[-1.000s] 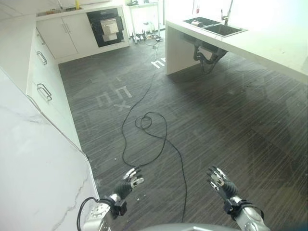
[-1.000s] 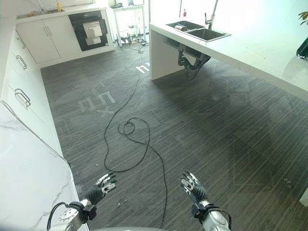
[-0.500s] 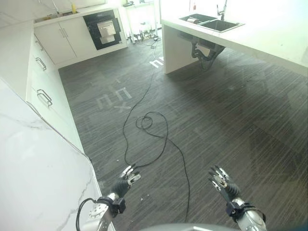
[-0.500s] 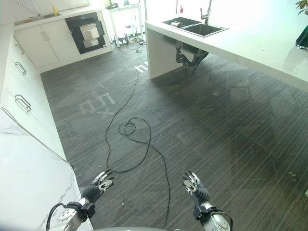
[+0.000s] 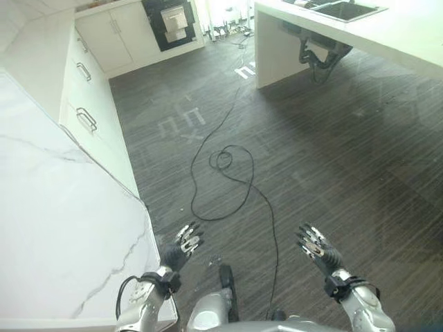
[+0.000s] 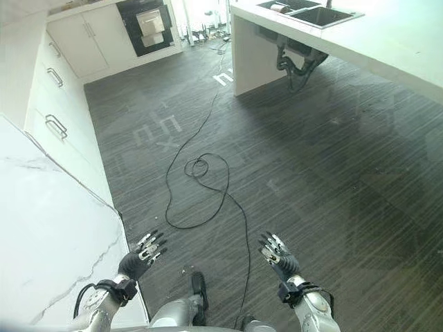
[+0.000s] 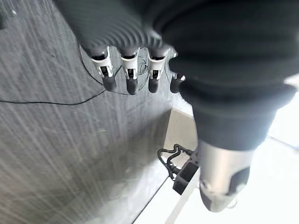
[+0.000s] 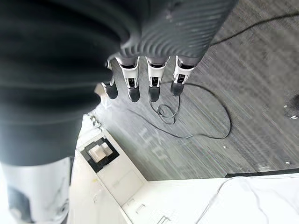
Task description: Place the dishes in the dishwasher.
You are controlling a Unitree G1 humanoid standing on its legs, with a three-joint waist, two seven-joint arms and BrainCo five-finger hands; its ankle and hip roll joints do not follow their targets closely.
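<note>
Fingers of both hands are spread and straight, holding nothing: the left hand hangs low at the near left, just beside the corner of the white marble counter, and the right hand hangs level with it at the near right, the two well apart over the dark striped floor. The wrist views agree (each shows a row of dark-tipped fingers extended over bare floor, with the thumb large and close to the camera). No dish can be made out. The dishwasher seems to be the dark-fronted unit set in the white cabinets at the far left, its top cut off by the frame edge; a pale panel or drawer shows on its front, but whether its door stands open cannot be told at that distance. It shows again, small, in the right wrist view. To the far right stands a white island counter with a sink sunk into it, only partly in frame, and something small lying in its left basin that is too small to name. Under the sink, dark drain pipes hang exposed. Pale tape marks lie on the floor between cabinets and island, their shapes faint.
</note>
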